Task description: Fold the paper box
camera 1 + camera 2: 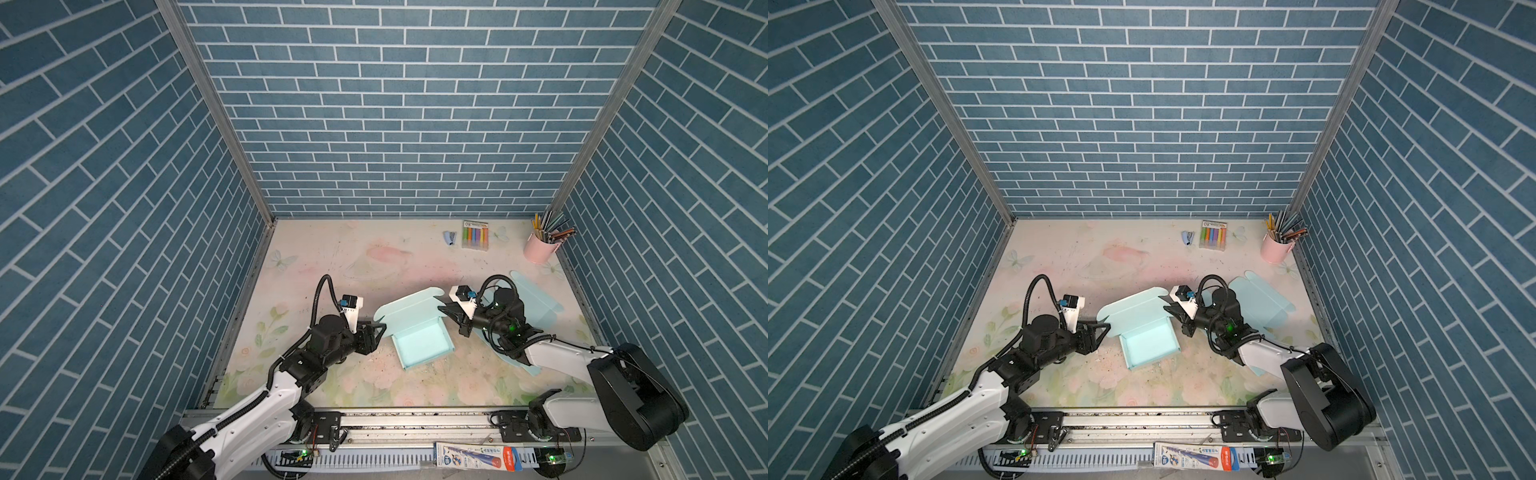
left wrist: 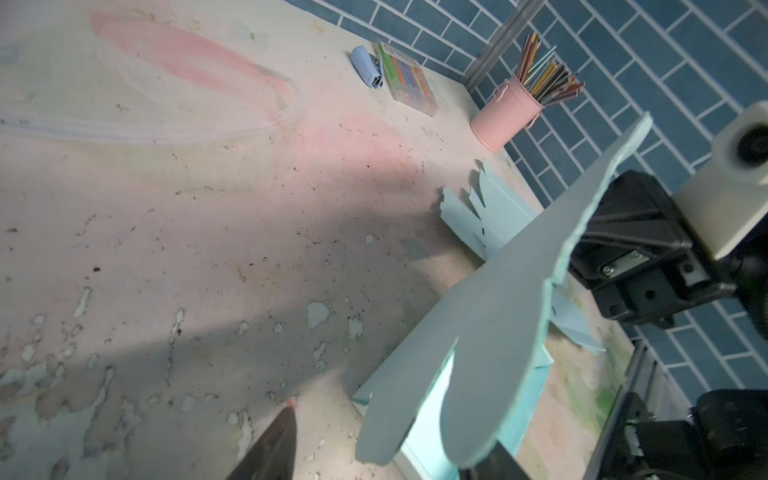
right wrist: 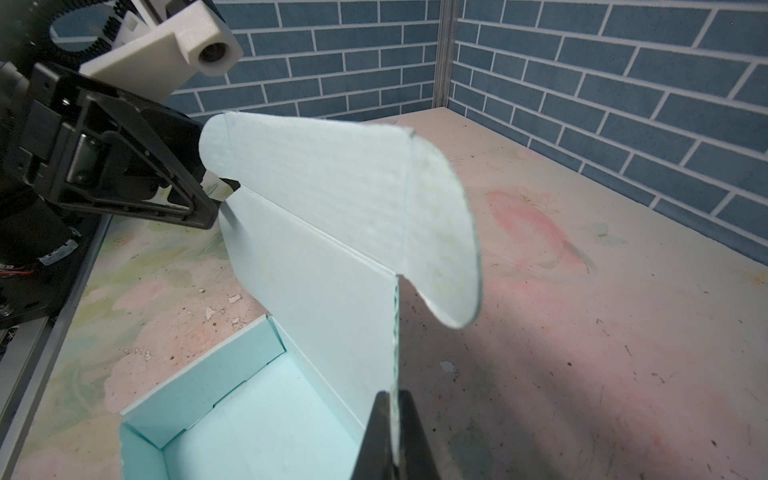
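Mint-blue card: the paper box sits about mid-table, a touch toward 6 o'clock. The tray walls are up and the open side faces up. The lid is hinged on the tray's 12 o'clock wall. It stands tilted back from the tray, not shut, with its top strip bent along a crease.

right gripper reaches in from 3 o'clock with its jaws pressed together, pinching the lid's 3 o'clock edge. The right wrist view shows the card edge sandwiched between both fingers.

left gripper is at the box's 9 o'clock, jaws spread. The lid's round ear flap sits in the gap. In the left wrist view one fingertip is well clear of the card (can't tell whether the opposite one touches). So it's around the flap, not clamped.

Other stuff on the table:
- flat blanks, same mint card, at 3 o'clock, partly under the right arm
- pink cup of pencils in the 1 o'clock corner
- marker pack by the back wall, roughly 12–1 o'clock
- stapler just beside the marker pack, on its 9 o'clock side
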You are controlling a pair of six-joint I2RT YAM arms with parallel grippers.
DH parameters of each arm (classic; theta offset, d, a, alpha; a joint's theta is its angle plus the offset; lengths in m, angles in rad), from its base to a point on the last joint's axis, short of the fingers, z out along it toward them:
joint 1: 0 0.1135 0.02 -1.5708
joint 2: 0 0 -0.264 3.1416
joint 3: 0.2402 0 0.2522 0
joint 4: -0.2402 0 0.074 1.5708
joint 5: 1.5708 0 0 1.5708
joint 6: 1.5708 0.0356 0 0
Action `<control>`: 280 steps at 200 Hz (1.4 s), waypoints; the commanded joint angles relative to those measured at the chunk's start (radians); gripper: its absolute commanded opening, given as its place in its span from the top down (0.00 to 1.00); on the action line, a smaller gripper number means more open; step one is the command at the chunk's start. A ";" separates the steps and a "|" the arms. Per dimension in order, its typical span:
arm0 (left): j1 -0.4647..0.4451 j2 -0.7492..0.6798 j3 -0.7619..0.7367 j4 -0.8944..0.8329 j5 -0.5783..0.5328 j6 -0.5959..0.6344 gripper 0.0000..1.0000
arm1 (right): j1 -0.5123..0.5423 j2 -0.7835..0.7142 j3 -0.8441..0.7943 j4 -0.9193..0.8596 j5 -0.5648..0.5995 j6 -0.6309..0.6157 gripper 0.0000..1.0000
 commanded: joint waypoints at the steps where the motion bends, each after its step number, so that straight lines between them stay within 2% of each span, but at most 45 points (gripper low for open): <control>1: -0.012 0.016 0.036 0.031 -0.019 0.035 0.57 | -0.002 -0.007 0.010 0.007 -0.010 0.010 1.00; 14: -0.019 0.027 0.051 0.013 -0.026 0.046 0.69 | -0.002 -0.019 0.010 -0.001 -0.004 0.006 0.97; 37: -0.034 0.039 0.072 -0.027 -0.050 0.068 0.85 | 0.001 -0.032 0.016 -0.023 0.005 0.005 0.90; 61: -0.047 0.044 0.087 -0.057 -0.080 0.082 0.95 | 0.013 -0.053 0.020 -0.054 0.056 -0.009 0.84; 87: -0.070 0.049 0.108 -0.087 -0.107 0.101 0.96 | 0.022 -0.076 0.031 -0.093 0.092 -0.024 0.80; 181: -0.116 0.064 0.150 -0.118 -0.193 0.126 0.98 | 0.089 -0.044 0.081 -0.157 0.148 -0.051 0.93; 280: -0.123 0.166 0.233 0.050 -0.303 0.167 0.99 | 0.191 -0.029 0.137 -0.152 0.171 -0.022 0.92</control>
